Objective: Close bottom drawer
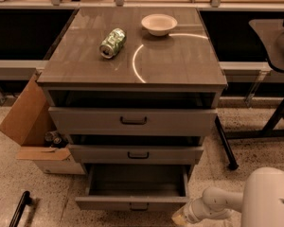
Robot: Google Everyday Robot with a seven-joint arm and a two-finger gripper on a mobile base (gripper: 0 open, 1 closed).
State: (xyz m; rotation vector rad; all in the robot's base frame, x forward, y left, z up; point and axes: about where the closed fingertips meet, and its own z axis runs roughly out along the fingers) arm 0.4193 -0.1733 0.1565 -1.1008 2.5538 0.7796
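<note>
The bottom drawer [132, 203] is the lowest of three in a grey-brown cabinet [132, 56]. It stands pulled out, its inside empty, with a small black handle [138, 206] at the centre of its slim front. My gripper [180, 217] is low at the bottom right, next to the right end of that drawer front. The white arm [270, 200] runs off to the right behind it. The middle drawer [137, 154] and top drawer [132, 121] stand slightly out.
A green can [113, 42] lies on its side and a white bowl [159, 24] sits on the cabinet top. An open cardboard box [31, 126] stands on the floor at the left. A black table leg [225, 143] and a desk [274, 41] are at the right.
</note>
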